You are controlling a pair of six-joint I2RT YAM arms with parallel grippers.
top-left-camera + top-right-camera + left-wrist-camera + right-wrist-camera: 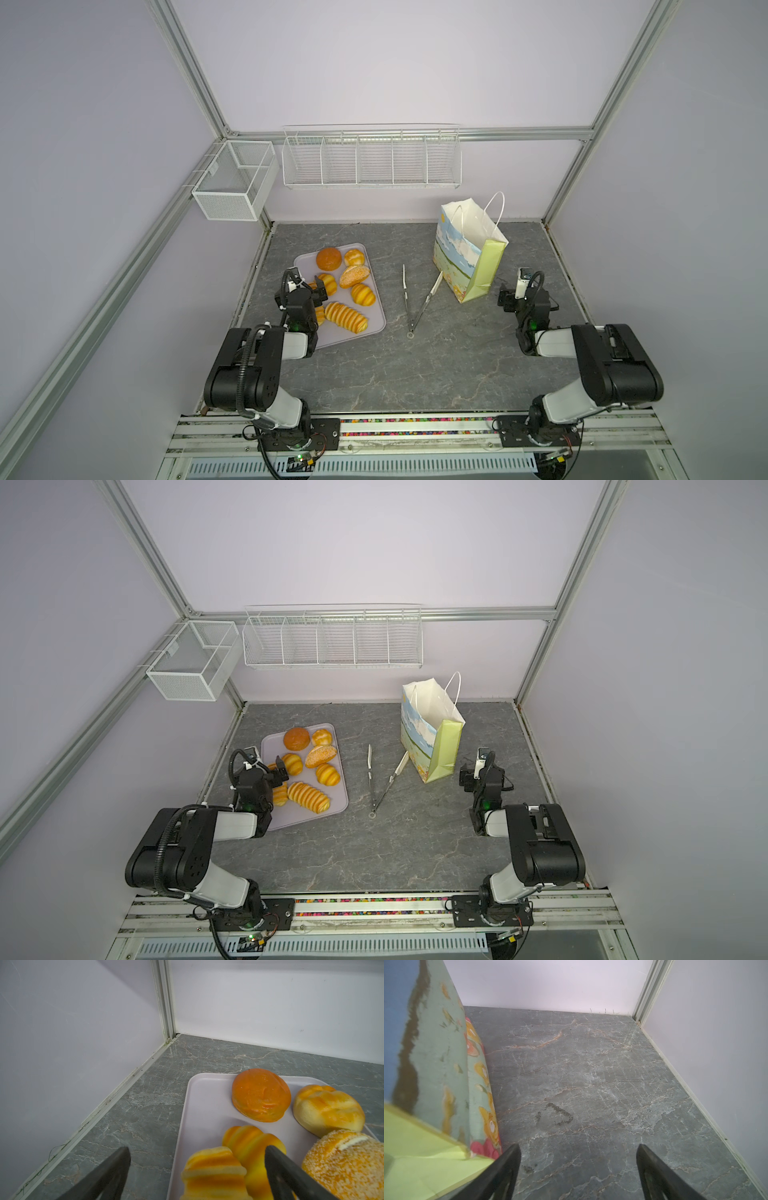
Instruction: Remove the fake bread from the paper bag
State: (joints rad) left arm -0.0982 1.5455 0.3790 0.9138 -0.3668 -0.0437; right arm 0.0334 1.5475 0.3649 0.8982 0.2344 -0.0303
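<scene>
We are finding the fake bread (363, 294) not in the bag but lying on the pale tray (207, 1105) at the left of the table. There are seven glossy pieces, among them a dark round bun (328, 258), a seeded roll (321, 756) and a long ridged loaf (346, 317), lying close together. We are judging them to be light, probably soft, with a smooth and rather slippery skin. So we are thinking the best hold is across the short width at the middle, with gentle pressure, not at the rounded ends.

The left gripper (197, 1150) is hanging just over the ridged rolls at the near side of the tray, its fingers spread wide and holding nothing.

The paper bag (455, 253) is standing upright, well apart from the tray, with its mouth open. The white inside that we are seeing shows no bread, but the bottom is hidden. The paper is looking thin and easy to tip.

Metal tongs (407, 295) are lying between tray and bag. The right gripper (579, 1147) is waiting low, just beside the bag's green side, fingers also wide apart and empty.
</scene>
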